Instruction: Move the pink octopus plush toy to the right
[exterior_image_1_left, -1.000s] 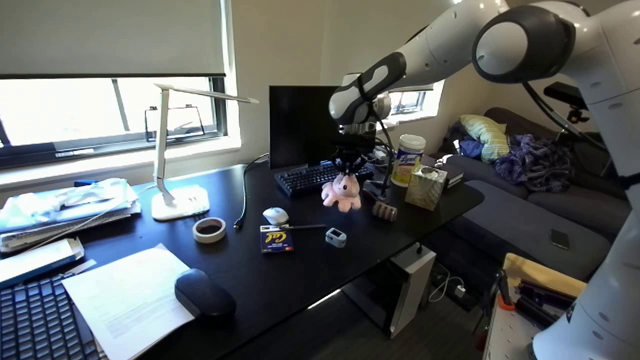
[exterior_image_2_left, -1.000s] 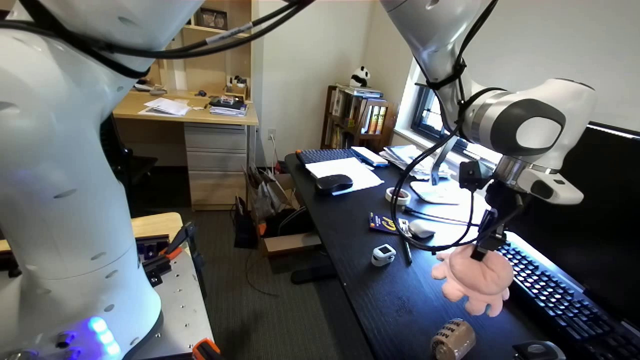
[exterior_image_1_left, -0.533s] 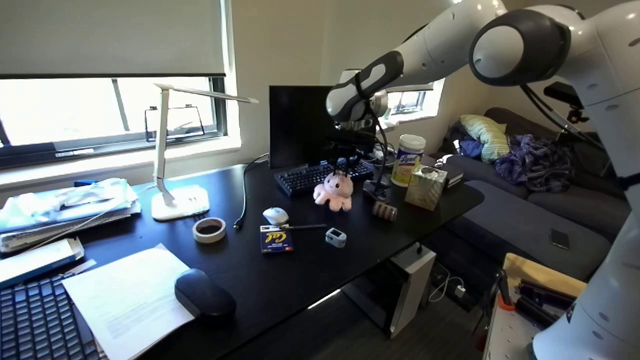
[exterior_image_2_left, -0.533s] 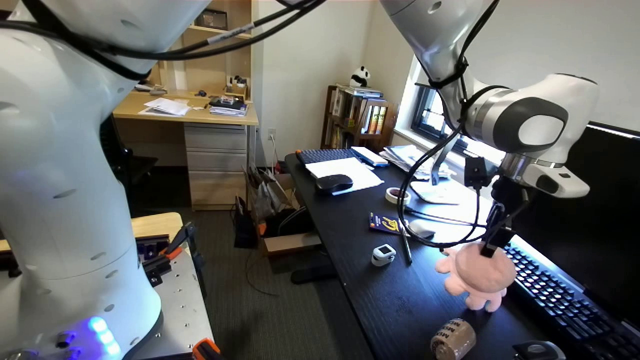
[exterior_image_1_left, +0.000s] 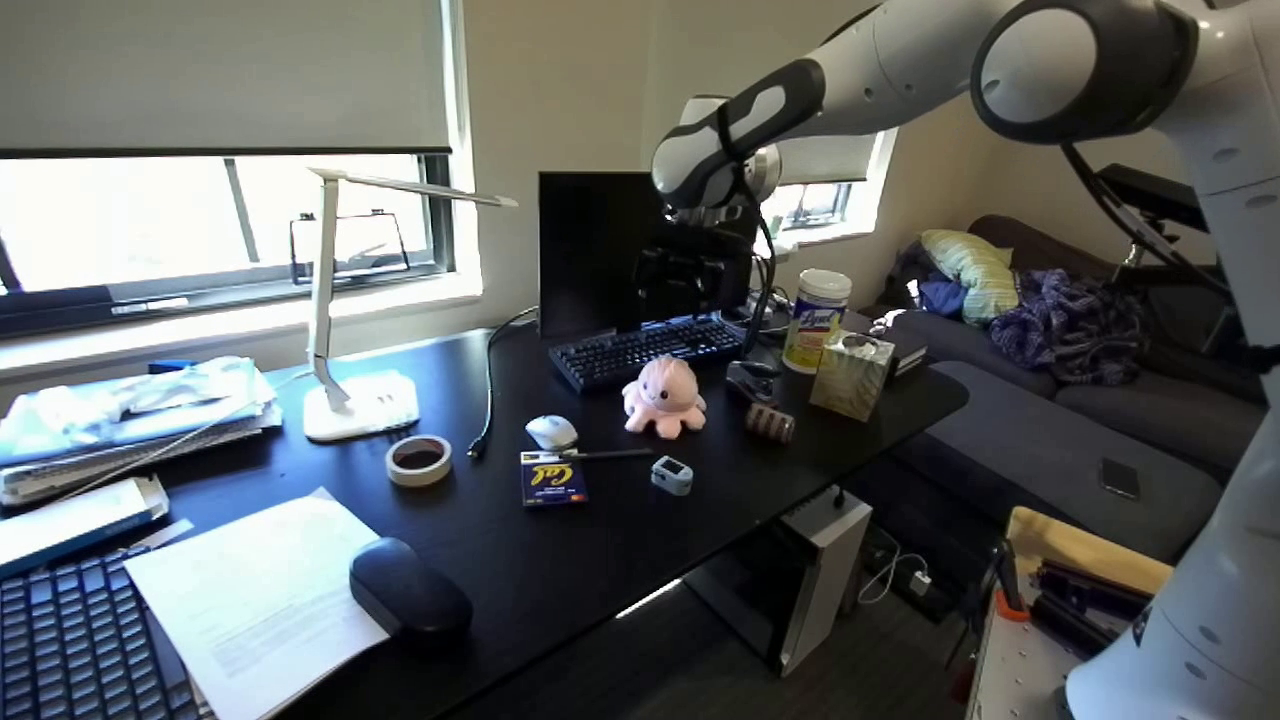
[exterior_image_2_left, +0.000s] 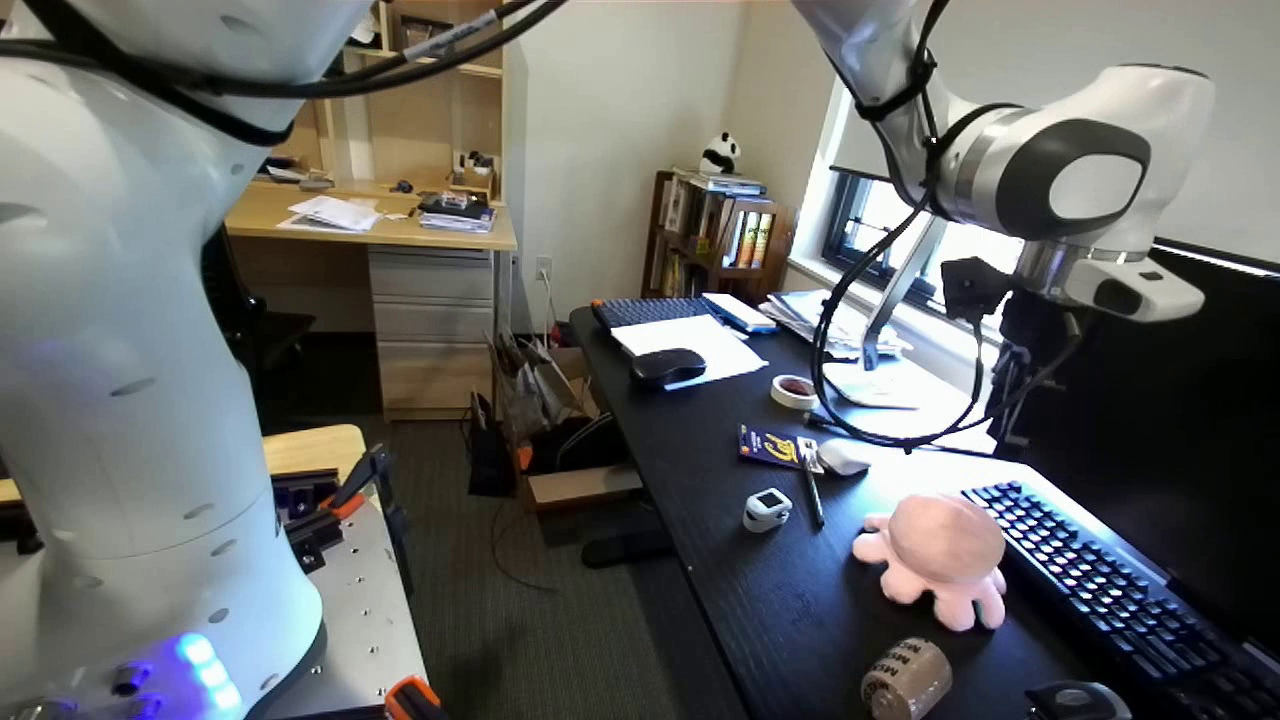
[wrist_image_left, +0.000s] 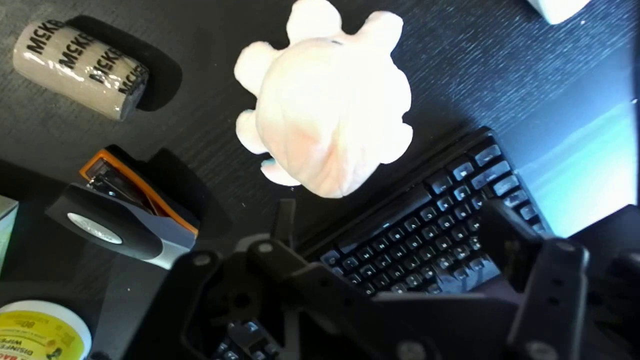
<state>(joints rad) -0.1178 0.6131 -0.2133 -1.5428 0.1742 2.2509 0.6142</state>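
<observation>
Pink octopus (exterior_image_1_left: 665, 397) below tool (wrist_image_left: 394, 222), apart

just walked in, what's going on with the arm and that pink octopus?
The arm is on a job to move the pink octopus to the right, but at this moment it holds nothing. Its gripper is open and raised above the desk, not touching the pink octopus, which sits upright on the desk beside the keyboard. Whether that spot counts as far enough right, I can't tell.
</observation>
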